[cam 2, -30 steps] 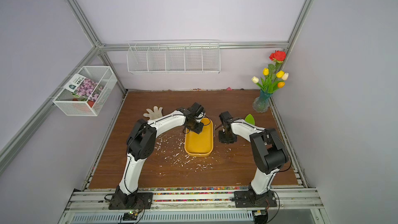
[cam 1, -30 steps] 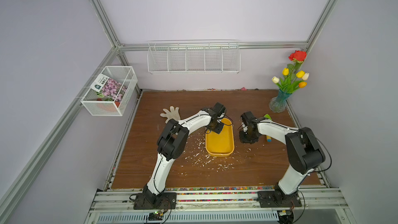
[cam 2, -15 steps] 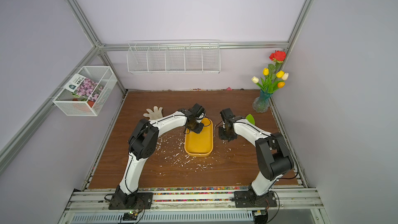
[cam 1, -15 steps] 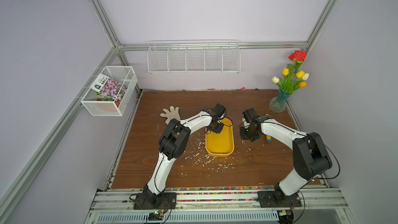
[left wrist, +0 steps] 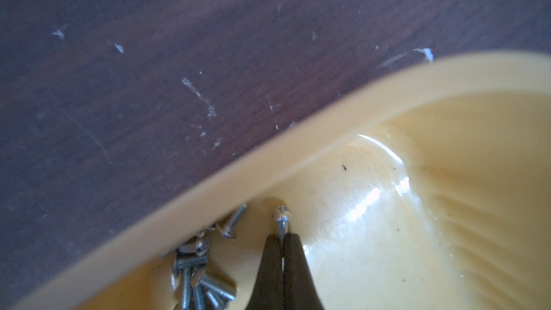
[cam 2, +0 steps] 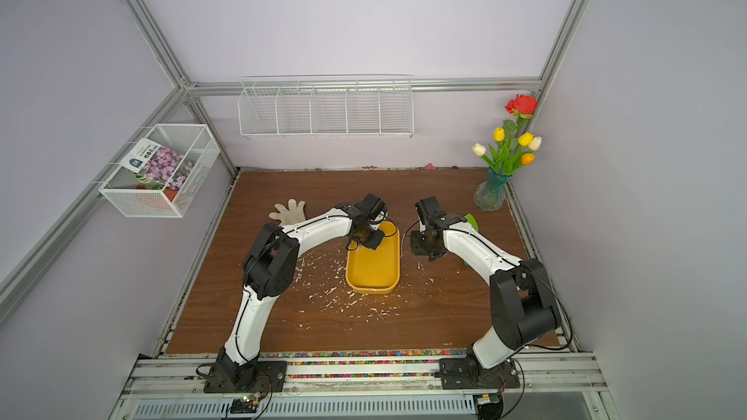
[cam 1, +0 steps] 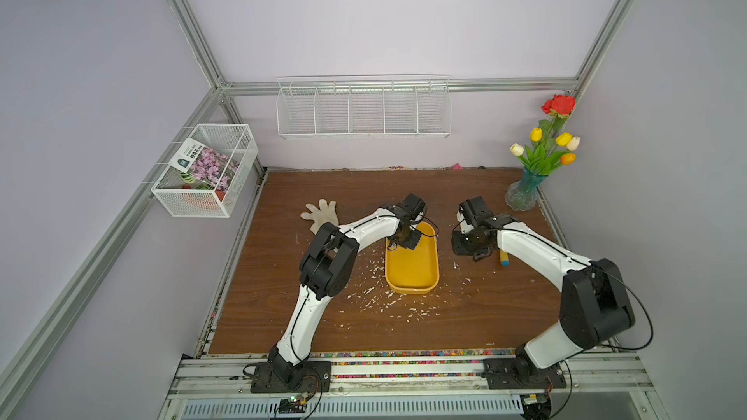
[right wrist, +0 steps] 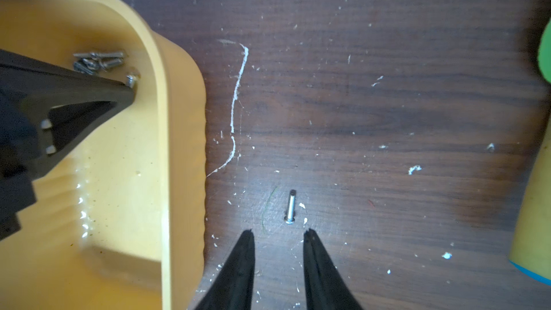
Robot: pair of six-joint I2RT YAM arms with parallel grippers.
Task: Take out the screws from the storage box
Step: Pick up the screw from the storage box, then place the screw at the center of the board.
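Screw (left wrist: 281, 219) nipped by its shank in the closed left gripper (left wrist: 282, 235), axis in line with the jaws, head toward the storage box (left wrist: 268, 156) wall, other screws (left wrist: 199, 275) heaped beside; right gripper (right wrist: 278, 231) parted, empty, by lone screw (right wrist: 290, 207) on table (right wrist: 387, 99).

Figure: materials and finishes on the worktop.
The storage box (left wrist: 298, 144) is smooth, glossy yellow plastic with bright highlights; the screws (left wrist: 193, 263) are shiny bare metal; the worktop (right wrist: 387, 99) is dark wood grain, matt and scuffed; the glove (cam 1: 321, 216) looks like off-white cloth; the vase (cam 1: 523, 195) is translucent, glossy glass.
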